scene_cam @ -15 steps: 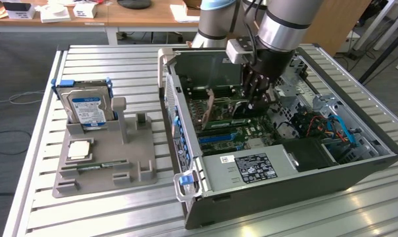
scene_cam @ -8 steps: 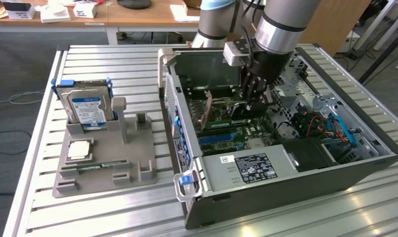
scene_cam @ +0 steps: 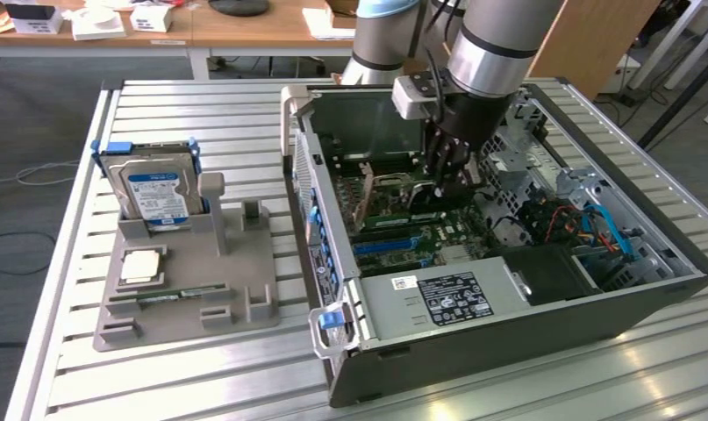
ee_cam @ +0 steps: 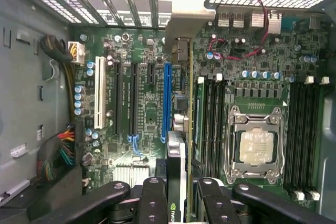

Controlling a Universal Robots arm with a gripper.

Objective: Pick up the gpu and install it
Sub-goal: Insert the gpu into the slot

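Gripper [scene_cam: 454, 175] is down inside open PC case [scene_cam: 506, 333]. Case lies on its side on slatted metal table [scene_cam: 178, 114]. Jaws abt a third open and clamped on gpu [ee_cam: 177, 179]. Black fingers [ee_cam: 152, 200] sit on either face, card between them.

Gpu look: thin flat card, seen edge-on in wrist view. Dark green-black board, w/ black strip near the grip carrying a green-white logo. At far end, a pale tan-silver metal bracket [ee_cam: 184, 24], bent over, up against the case's rear slot grille. Card stands on edge, square to motherboard [ee_cam: 142, 108], running lengthwise along the expansion slots.

Position: card lines up just beside blue slot [ee_cam: 167, 98], between it and memory slots [ee_cam: 212, 114]. White slot [ee_cam: 98, 98] is well apart on blue slot's other side. CPU socket [ee_cam: 257, 145] lies beyond the memory slots. Can't tell whether card's lower edge sits in a slot or above it.

Exterior view's left: grey holder [scene_cam: 184, 289] on table, just beside case. Hard drive [scene_cam: 154, 189] stands upright in it, blue-white label facing out. Small green memory stick [scene_cam: 172, 296] stands on its long edge in it.
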